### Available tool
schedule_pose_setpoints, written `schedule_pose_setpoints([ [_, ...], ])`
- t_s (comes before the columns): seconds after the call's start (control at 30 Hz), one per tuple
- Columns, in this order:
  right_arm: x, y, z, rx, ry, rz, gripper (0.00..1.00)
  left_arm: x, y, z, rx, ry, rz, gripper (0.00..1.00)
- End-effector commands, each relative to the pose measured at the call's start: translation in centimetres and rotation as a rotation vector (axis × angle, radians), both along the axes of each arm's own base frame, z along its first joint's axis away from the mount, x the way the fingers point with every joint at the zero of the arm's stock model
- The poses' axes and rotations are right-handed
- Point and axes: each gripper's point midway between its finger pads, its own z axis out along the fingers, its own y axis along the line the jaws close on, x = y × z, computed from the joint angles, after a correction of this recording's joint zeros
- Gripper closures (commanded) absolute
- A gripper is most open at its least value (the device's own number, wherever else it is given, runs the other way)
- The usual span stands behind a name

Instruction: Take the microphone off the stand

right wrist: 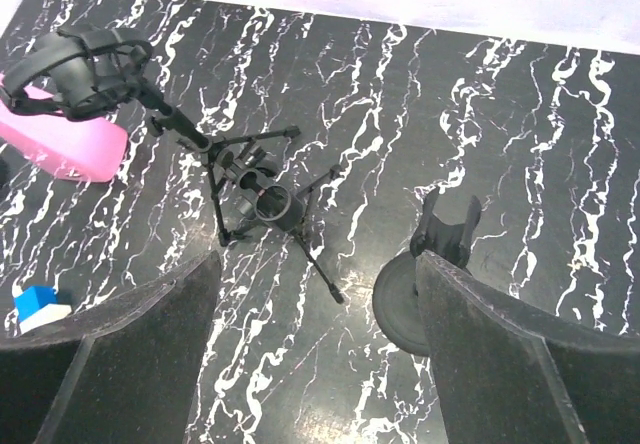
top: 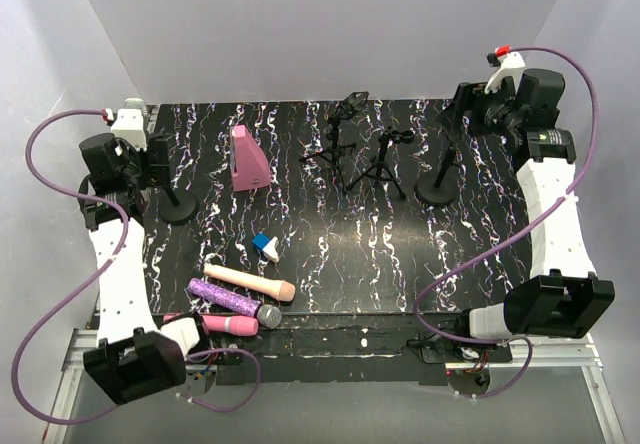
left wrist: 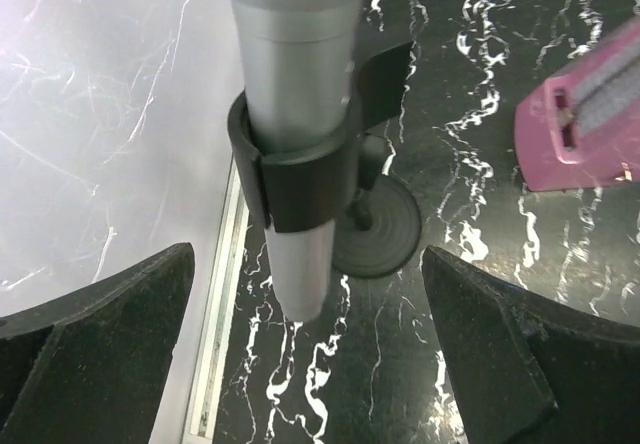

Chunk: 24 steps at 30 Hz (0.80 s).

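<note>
In the left wrist view a grey microphone (left wrist: pixel 295 84) sits upright in the black clip (left wrist: pixel 300 179) of a stand, whose round base (left wrist: pixel 385 226) rests on the table below. My left gripper (left wrist: pixel 306 264) is open, one finger on each side of the microphone's lower end and touching nothing. From above, the left gripper (top: pixel 150 159) hovers over that stand's base (top: pixel 178 209). My right gripper (right wrist: pixel 320 259) is open and holds nothing. It hangs over a second stand with an empty clip (right wrist: pixel 447 226) at the back right (top: pixel 440 179).
Two small tripod stands (top: pixel 345 144) (top: pixel 385 169) and a pink wedge (top: pixel 248 159) stand at the back middle. A beige microphone (top: pixel 250 282), a purple one (top: pixel 232 300) and a pink one (top: pixel 225 322) lie near the front left. A small blue and white block (top: pixel 265 245) lies beside them.
</note>
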Motion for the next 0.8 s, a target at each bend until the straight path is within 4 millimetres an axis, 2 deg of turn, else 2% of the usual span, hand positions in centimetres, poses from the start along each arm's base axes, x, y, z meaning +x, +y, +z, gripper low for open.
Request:
schedule_pose_setpoints([
  [0.0, -0.3, 1.4, 2.7, 0.02, -0.038, 0.07, 0.14, 2.9, 2.4, -0.3, 0.004, -0.091, 0.035, 0.02],
  [0.07, -0.2, 1.9, 2.4, 0.012, -0.024, 0.088, 0.14, 3.8, 2.2, -0.9, 0.01, -0.101, -0.002, 0.05],
  [0.17, 0.2, 2.6, 2.6, -0.003, -0.016, 0.104, 0.15, 4.5, 0.4, -1.9, -0.034, -0.123, -0.105, 0.12],
  [0.2, 0.3, 3.7, 2.7, -0.01, -0.016, 0.121, 0.14, 4.6, -0.3, -2.2, -0.065, -0.131, -0.125, 0.15],
  [0.33, -0.1, 5.2, 2.5, -0.066, -0.028, 0.164, 0.15, 5.5, -2.2, -2.5, -0.157, -0.167, -0.2, 0.36],
  [0.53, -1.1, 6.6, 1.5, -0.089, -0.021, 0.216, 0.16, 6.3, -4.2, -1.7, -0.247, -0.208, -0.294, 0.61],
  [0.6, -1.2, 6.8, 1.4, -0.089, -0.03, 0.23, 0.16, 6.4, -5.2, -1.5, -0.28, -0.204, -0.336, 0.73],
  [0.77, -1.9, 7.6, 1.6, -0.086, -0.061, 0.289, 0.18, 5.8, -8.6, -1.1, -0.365, -0.161, -0.477, 0.89],
])
